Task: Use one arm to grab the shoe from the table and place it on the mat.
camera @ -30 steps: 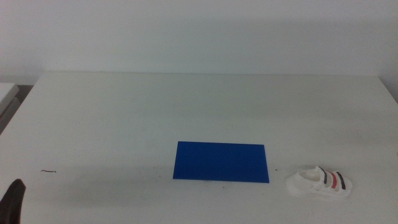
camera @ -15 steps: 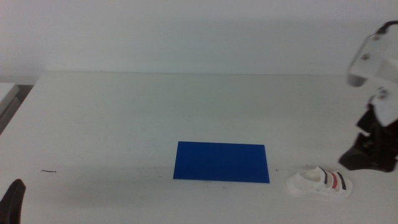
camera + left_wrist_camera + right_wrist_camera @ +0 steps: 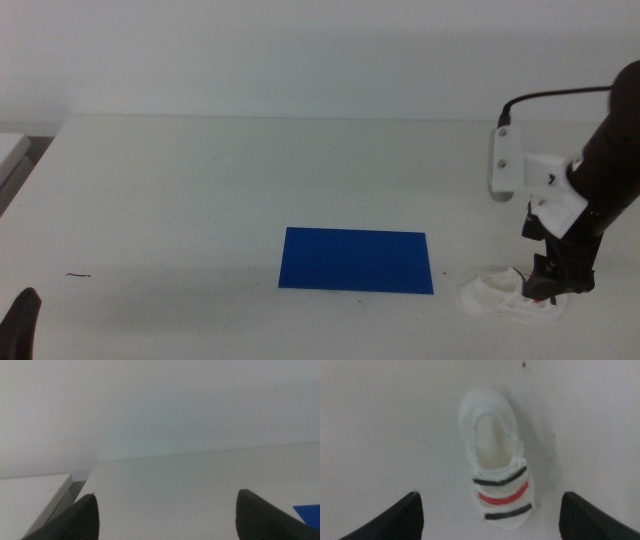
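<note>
White shoe [image 3: 495, 475] is lying centred between the right gripper [image 3: 490, 515]'s wide-open jaws, long axis running twelve to six, strapped toe nearest.

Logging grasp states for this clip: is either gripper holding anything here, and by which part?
Nothing is held. The right gripper hangs open above the shoe, jaws wide on either side of it; the left gripper waits open.

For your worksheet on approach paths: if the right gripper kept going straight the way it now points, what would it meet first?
Most likely the shoe: the right gripper, jaws open, points down at it, straddling its strapped end.
</note>
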`<act>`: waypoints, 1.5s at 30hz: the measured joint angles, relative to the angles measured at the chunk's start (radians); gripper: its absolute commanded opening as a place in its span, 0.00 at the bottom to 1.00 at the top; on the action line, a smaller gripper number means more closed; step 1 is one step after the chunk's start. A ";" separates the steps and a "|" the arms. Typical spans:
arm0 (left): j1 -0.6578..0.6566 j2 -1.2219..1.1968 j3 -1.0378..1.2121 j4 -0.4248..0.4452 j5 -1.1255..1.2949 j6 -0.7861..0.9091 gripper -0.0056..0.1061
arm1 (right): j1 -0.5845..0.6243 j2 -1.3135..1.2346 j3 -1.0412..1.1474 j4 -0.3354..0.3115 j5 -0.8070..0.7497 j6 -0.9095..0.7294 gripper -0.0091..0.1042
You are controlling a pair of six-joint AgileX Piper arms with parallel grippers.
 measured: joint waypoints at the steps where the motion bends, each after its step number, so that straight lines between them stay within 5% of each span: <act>1: 0.000 0.000 0.000 0.000 0.000 0.000 0.89 | 0.000 0.019 0.000 -0.014 -0.006 -0.004 0.90; 12: 0.000 0.000 0.000 0.000 0.000 0.000 0.89 | 0.033 0.176 0.024 -0.067 -0.129 -0.006 0.85; 15: 0.000 0.000 0.000 0.000 0.000 0.000 0.89 | 0.037 0.202 0.036 -0.073 -0.136 -0.006 0.64; 20: 0.000 0.000 0.000 0.000 0.000 0.000 0.89 | 0.048 0.210 0.040 -0.095 -0.136 0.060 0.06; 28: 0.000 0.000 0.000 0.000 0.000 0.000 0.89 | 0.142 0.188 -0.166 -0.136 0.023 0.372 0.06; 37: 0.000 0.000 0.000 0.000 0.000 0.000 0.89 | 0.356 0.388 -0.563 -0.163 0.111 0.358 0.06; 45: 0.000 0.000 0.000 0.000 0.000 0.000 0.89 | 0.419 0.544 -0.710 -0.104 0.134 0.413 0.06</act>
